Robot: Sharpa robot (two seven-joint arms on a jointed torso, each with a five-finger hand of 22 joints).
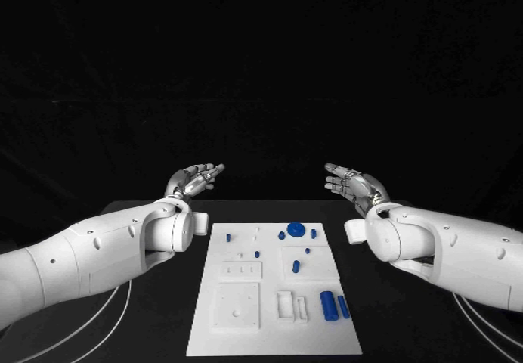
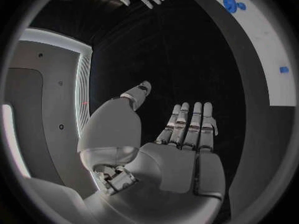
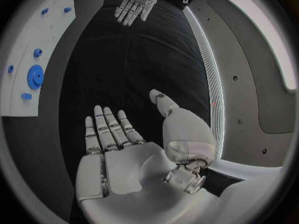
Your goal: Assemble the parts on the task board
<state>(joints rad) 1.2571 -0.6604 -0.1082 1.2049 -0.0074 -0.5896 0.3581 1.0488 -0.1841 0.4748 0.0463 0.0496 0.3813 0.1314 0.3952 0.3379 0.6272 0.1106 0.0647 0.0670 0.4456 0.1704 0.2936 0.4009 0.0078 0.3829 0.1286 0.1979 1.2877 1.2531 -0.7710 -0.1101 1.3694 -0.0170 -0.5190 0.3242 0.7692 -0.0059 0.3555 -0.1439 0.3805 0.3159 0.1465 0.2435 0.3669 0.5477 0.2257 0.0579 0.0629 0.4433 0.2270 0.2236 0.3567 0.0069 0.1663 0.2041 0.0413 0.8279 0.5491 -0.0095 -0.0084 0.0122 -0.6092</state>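
Note:
The white task board (image 1: pixel 273 340) lies lengthwise in the middle of the black table. Small blue parts sit on it: a gear (image 1: pixel 295 228) at the far end, several small pieces (image 1: pixel 257 255) around the middle, and two cylinders (image 1: pixel 329 305) near the right edge. My left hand (image 1: pixel 194 180) and right hand (image 1: pixel 354 183) hover beyond the board's far end, fingers spread and palms facing each other, holding nothing. In the left wrist view, my left hand (image 2: pixel 181 134) is bare and the gear (image 2: pixel 231 5) shows on the board (image 2: pixel 261 50). The right wrist view has my right hand (image 3: pixel 124 139) bare, the gear (image 3: pixel 35 76) and my left hand (image 3: pixel 136 5).
Black tabletop (image 1: pixel 403 333) runs along both sides of the board. Pale cables (image 1: pixel 115 318) hang beside my left arm, and others (image 1: pixel 480 325) beside my right arm. The board carries raised white blocks (image 1: pixel 238 306) and slots near its front end.

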